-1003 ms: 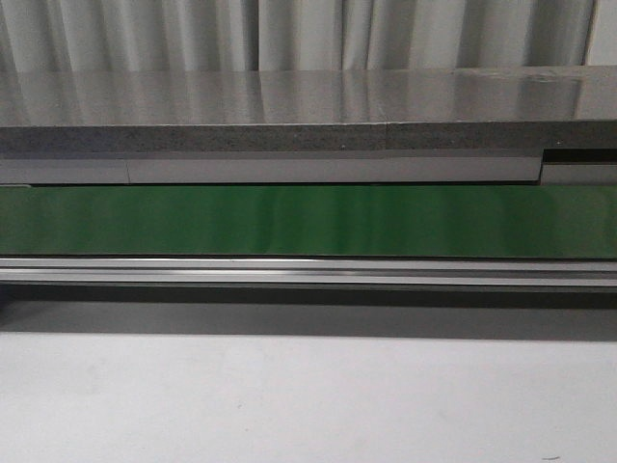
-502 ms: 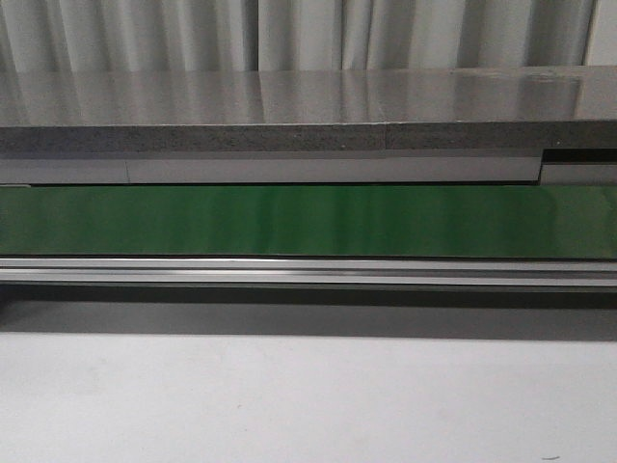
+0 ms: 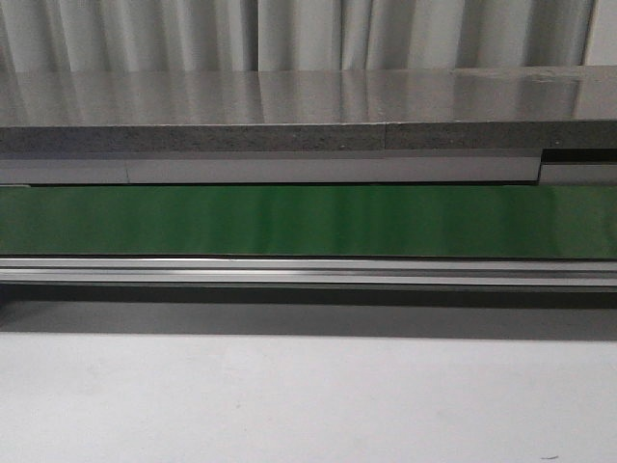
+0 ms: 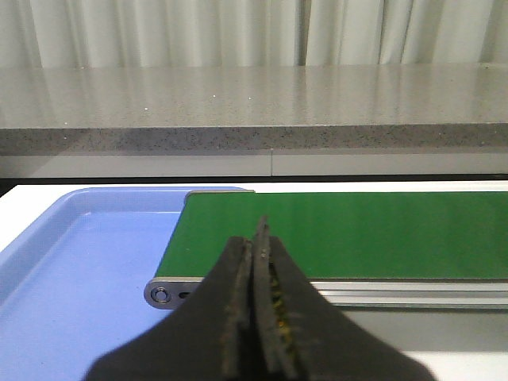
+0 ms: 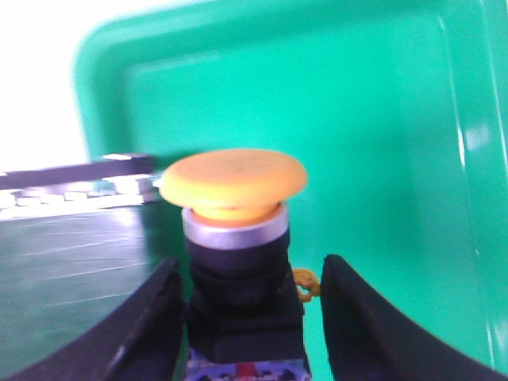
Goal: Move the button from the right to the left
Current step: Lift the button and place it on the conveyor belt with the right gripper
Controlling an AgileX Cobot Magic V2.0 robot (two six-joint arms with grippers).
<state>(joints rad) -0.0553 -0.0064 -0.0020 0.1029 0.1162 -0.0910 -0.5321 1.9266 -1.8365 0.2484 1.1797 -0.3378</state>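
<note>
Sitting between my right pincer's [image 5: 246, 317] parted fingers, the button [image 5: 236, 262] shows a yellow-orange cap, silver collar, black body. Behind it lies the green tray [image 5: 381, 143]. My left pincer [image 4: 255, 302] is closed, empty.

My button [image 5: 234, 262] stands upright: a round yellow-orange cap over a silver collar and a black blocky body with tiny coloured marks at its base. It sits before the green tray [image 5: 373, 119], seemingly by the belt's end, though blur hides its footing.

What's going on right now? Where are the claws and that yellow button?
Left gripper shut, empty, at the green belt's end. Right gripper open around the button, gaps both sides. Nothing seen in the way.
</note>
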